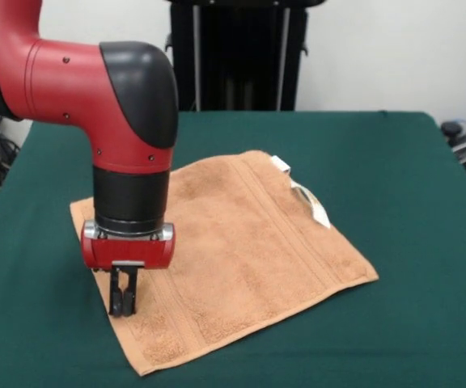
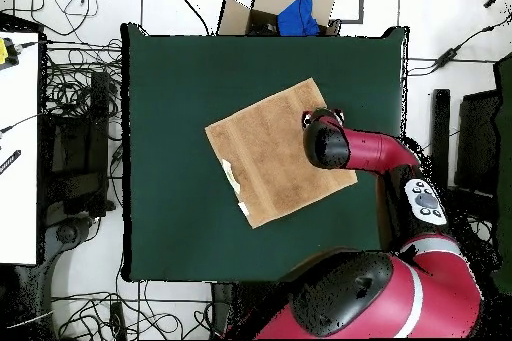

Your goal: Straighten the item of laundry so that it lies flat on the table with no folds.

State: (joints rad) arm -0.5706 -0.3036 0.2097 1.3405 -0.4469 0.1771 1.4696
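Tool [image 1: 122, 303] fingers hang straight down from the red and black wrist and stand nearly together, with only a thin gap between them; their tips sit at the towel's [image 1: 241, 242] surface near one of its corners. Whether any cloth is pinched between them cannot be told from either view, though no part of the towel looks lifted.

Under and beside the tool, the light orange-tan towel lies spread on the dark green bench [image 1: 395, 162], set at an angle to the bench's edges. In the front view it stretches away from the tool to the right, and its woven border bands run along the edges nearest the tool and along the far one. Its surface looks mostly flat. At the edge opposite the tool, a small white tag [image 1: 310, 202] sticks out, and a thin strip of that edge seems turned over beside it.

From overhead, the arm's wrist [image 2: 325, 142] covers part of the towel [image 2: 275, 152] edge below the tool, while the rest of the cloth shows as a tilted square around the middle of the bench [image 2: 170, 227], with green surface open on every side of it.
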